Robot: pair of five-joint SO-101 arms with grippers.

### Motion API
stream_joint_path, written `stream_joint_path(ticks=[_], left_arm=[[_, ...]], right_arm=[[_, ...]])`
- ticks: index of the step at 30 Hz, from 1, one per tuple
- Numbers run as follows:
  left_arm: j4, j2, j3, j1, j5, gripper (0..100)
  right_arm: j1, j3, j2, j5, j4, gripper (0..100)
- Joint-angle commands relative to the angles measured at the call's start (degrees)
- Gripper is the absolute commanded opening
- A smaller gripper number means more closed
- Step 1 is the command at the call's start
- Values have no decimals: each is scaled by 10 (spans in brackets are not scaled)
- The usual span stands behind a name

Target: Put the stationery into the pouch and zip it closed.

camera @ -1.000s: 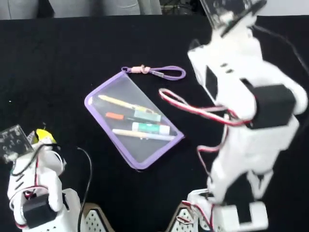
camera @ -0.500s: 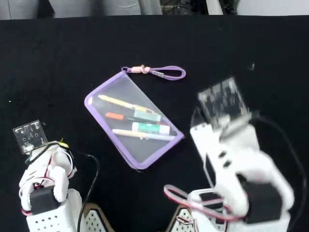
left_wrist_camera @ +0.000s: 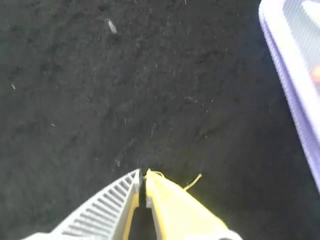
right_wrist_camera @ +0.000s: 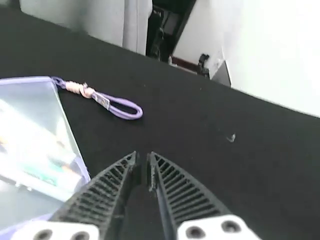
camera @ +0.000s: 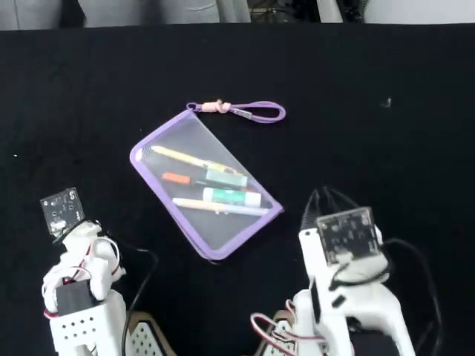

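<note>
A clear pouch with a purple edge (camera: 204, 185) lies flat in the middle of the black table, holding a yellow pencil (camera: 182, 157), an orange pen and a green-and-white marker (camera: 231, 196). Its purple wrist strap (camera: 252, 112) trails off the far corner. The left arm (camera: 74, 285) is folded back at the front left; its gripper (left_wrist_camera: 142, 176) is shut and empty over bare cloth, with the pouch's edge (left_wrist_camera: 290, 80) off to one side. The right arm (camera: 349, 289) sits folded at the front right. Its gripper (right_wrist_camera: 141, 161) is shut, empty, pointing past the pouch (right_wrist_camera: 35, 145) and strap (right_wrist_camera: 117, 106).
The black cloth (camera: 371, 111) covers the whole table. A white wall and dark furniture (right_wrist_camera: 165, 27) stand beyond the far edge. A small white speck (camera: 386, 102) lies at the far right.
The right arm has swung back from over the far right of the table and folded down at the front. The left arm has also drawn back a little. The pouch has stayed put.
</note>
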Motion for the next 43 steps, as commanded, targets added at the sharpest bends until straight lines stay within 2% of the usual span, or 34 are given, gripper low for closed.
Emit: stream_joint_path(ticks=[1,7,15,43], left_arm=[[-3,1,22,6,0,30],[-4,1,31,6,0,29],[-7,3,31,0,4,30],[-7,3,31,2,1,30]], right_arm=[[19,84,-7,39,-47,36],[55,228,-7,42,-92,33],[58,405,-8,42,-104,32],[58,411,-7,47,-98,32]])
